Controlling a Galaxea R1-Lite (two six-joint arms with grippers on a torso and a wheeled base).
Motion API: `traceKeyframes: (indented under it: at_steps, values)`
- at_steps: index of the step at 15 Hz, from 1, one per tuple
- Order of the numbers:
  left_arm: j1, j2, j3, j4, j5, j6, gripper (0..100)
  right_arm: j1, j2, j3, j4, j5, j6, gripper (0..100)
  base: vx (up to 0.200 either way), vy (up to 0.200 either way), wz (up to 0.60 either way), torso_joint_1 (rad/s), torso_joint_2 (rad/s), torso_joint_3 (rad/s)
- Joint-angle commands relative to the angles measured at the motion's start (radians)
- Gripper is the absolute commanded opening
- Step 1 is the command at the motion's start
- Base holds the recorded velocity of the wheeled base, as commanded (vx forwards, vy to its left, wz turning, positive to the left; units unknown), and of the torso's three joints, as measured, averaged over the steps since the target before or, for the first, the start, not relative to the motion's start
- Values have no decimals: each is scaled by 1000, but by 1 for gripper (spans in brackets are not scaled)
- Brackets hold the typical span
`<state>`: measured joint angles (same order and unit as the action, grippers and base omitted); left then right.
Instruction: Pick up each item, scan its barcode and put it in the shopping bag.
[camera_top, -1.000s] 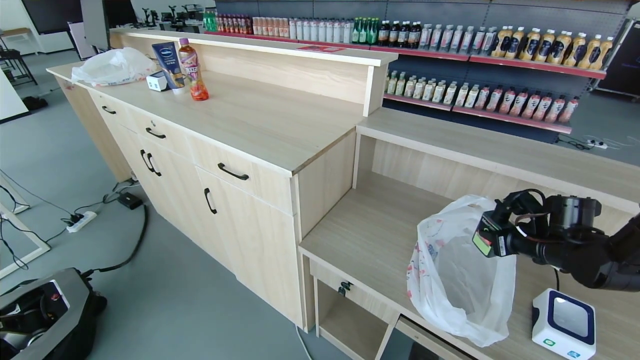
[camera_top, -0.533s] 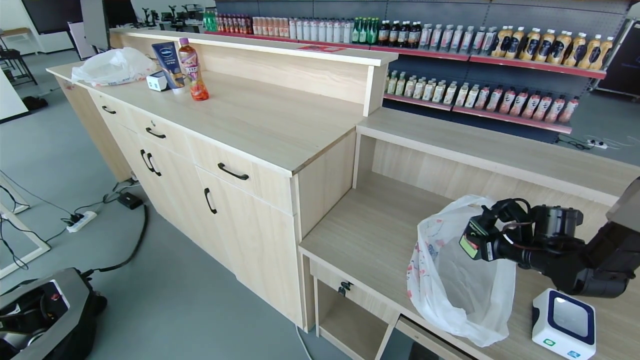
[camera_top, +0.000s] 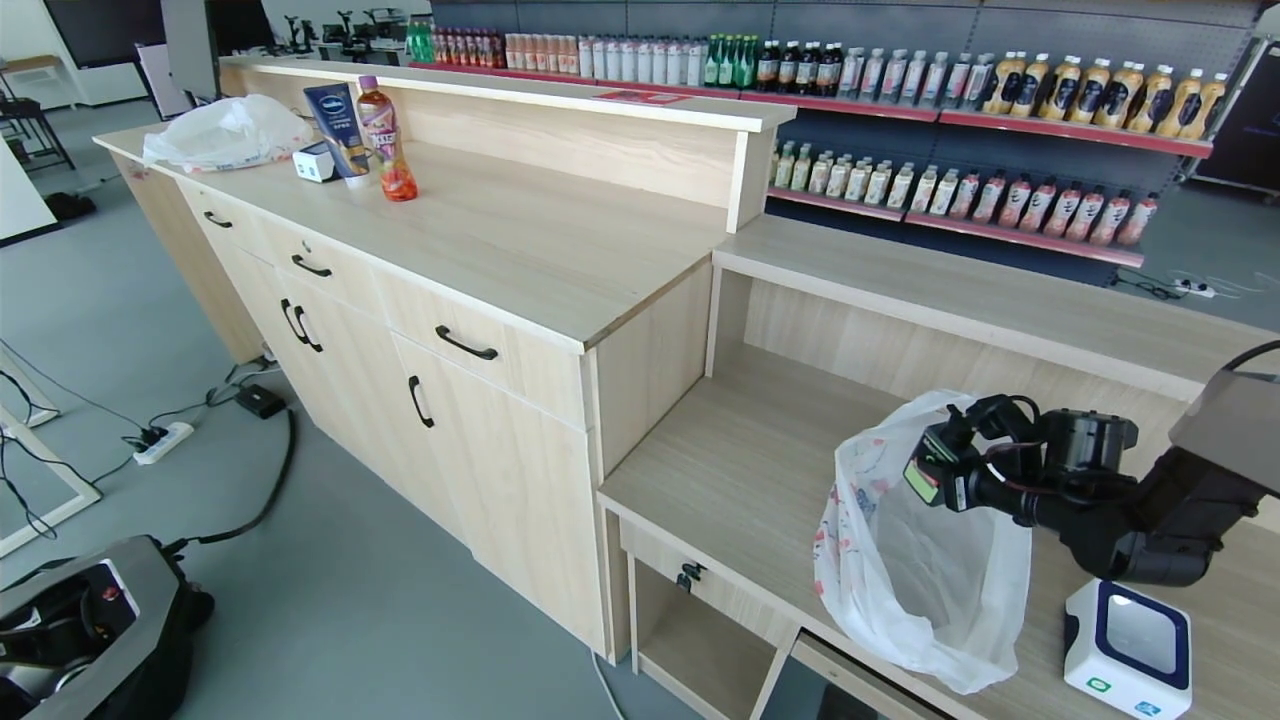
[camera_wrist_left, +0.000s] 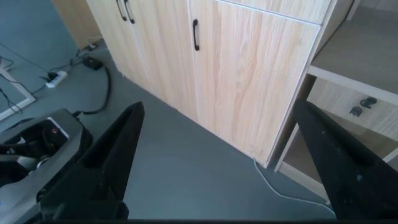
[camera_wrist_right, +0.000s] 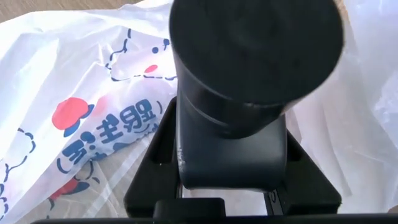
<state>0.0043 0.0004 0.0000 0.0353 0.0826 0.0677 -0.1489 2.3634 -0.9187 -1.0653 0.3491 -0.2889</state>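
Since the left gripper (camera_wrist_left: 224, 168) is out of the head view, held high and facing the grey floor (camera_wrist_left: 186, 180) in front of the cabinet doors (camera_wrist_left: 249, 68), it comes first: its fingers are spread wide and hold nothing.

On the low counter (camera_top: 740, 470), at about four o'clock in the head view, the white scanner (camera_top: 1128, 640) sits by the near edge. The shopping bag (camera_top: 930, 590) stands just beside it, at its ten o'clock, with its mouth open upward. From what shows of its inside, I cannot tell whether anything already lies in it.

Over that mouth is the right gripper (camera_wrist_right: 231, 143). Its fingers are closed around a dark cylindrical item (camera_wrist_right: 255, 56), one on each side, and the printed plastic of the bag lies directly behind it. Judging by this position, the item is at the bagging step and only needs lowering and letting go. Whether its barcode was read cannot be seen.

Farther off, at eleven o'clock, the tall counter (camera_top: 520, 240) carries an orange bottle (camera_top: 385, 140), a blue tube (camera_top: 338, 120), a small white box (camera_top: 315, 162) and a second white bag (camera_top: 225, 130). If the bottle and tube belong to this job, they remain to be picked, scanned and bagged. Behind everything, from twelve to two o'clock, run the drink shelves (camera_top: 900, 80).
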Motion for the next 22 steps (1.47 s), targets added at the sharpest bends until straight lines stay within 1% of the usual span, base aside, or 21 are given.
traceKeyframes:
  at_steps: [1, 8, 12, 13, 17, 19, 20, 22]
  values:
    - [0, 0, 0, 0, 0, 0, 100, 0, 30, -12, -1, 1, -1, 0, 0, 0, 0, 0, 0, 0]
    - [0, 0, 0, 0, 0, 0, 100, 0, 73, -23, -18, 22, -9, 0, 0, 0, 0, 0, 0, 0]
    - [0, 0, 0, 0, 0, 0, 100, -6, 82, -11, -15, 39, -35, 0, 0, 0, 0, 0, 0, 0]
    - [0, 0, 0, 0, 0, 0, 100, -8, 83, -12, -15, 40, -35, 100, 0, 0, 0, 0, 0, 0]
    - [0, 0, 0, 0, 0, 0, 100, -9, 51, -8, -7, 51, -32, 100, 0, 0, 0, 0, 0, 0]
    - [0, 0, 0, 0, 0, 0, 100, -8, -36, 18, 28, 67, -29, 100, 0, 0, 0, 0, 0, 0]
    - [0, 0, 0, 0, 0, 0, 100, -1, -115, 38, 73, 70, -32, 100, 0, 0, 0, 0, 0, 0]
    - [0, 0, 0, 0, 0, 0, 100, 14, -334, 81, 232, 67, -32, 100, 0, 0, 0, 0, 0, 0]
